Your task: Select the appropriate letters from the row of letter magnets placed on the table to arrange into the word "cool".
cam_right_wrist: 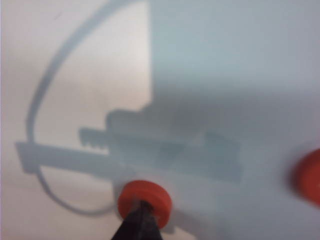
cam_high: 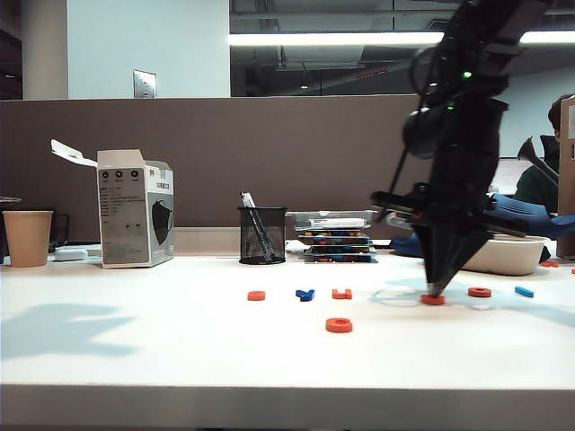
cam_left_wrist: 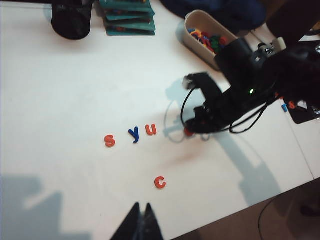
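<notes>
A grey-brown partition runs right across behind the desk, and above it a pale blue wall carries a small metal switch plate. Over on the upper right, a long strip light glows under a dark ceiling. Down at desk level along the partition: a paper cup far left, a white carton with its flap up, a black mesh pen holder, a stack of flat cases. A cream tray sits at the right, with a person in dark green seated behind it.
</notes>
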Robot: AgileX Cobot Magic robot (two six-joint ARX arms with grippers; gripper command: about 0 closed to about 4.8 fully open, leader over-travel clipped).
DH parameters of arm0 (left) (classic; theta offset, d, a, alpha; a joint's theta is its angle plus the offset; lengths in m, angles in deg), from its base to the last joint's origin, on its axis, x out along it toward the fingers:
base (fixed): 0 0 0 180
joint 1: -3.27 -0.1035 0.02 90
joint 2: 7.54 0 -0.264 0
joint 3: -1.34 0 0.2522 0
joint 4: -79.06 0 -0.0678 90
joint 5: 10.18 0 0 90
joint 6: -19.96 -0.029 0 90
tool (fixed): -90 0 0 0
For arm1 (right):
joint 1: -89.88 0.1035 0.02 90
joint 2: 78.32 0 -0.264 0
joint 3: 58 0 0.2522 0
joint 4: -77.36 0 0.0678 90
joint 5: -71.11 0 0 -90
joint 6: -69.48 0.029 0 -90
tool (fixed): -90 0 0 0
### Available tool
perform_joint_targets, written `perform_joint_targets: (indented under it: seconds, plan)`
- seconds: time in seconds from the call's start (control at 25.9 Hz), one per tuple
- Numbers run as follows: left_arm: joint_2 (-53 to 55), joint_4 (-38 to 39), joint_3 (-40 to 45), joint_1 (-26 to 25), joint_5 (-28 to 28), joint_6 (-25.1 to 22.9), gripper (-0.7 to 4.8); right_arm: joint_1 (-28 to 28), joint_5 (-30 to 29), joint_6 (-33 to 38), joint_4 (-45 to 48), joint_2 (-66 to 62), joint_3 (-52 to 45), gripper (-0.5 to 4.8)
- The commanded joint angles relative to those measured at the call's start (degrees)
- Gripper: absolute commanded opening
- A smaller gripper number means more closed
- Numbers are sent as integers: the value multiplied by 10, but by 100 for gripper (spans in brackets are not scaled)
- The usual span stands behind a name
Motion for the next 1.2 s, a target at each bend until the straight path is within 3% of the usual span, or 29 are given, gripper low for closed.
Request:
perform_joint_targets:
  seconds: [0.04, 0.5, 1.2]
  plan:
    - [-2, -9, -2, -1, 2, -2, -4, 28, -12, 4, -16, -5, -32, -6]
    - [-2, -9, -2, -1, 2, -2, -4, 74, -27, 63, 66, 88, -209, -6]
    - [-2, -7, -2, -1, 2, -2, -4, 75, -55, 76, 101, 148, -216, -6]
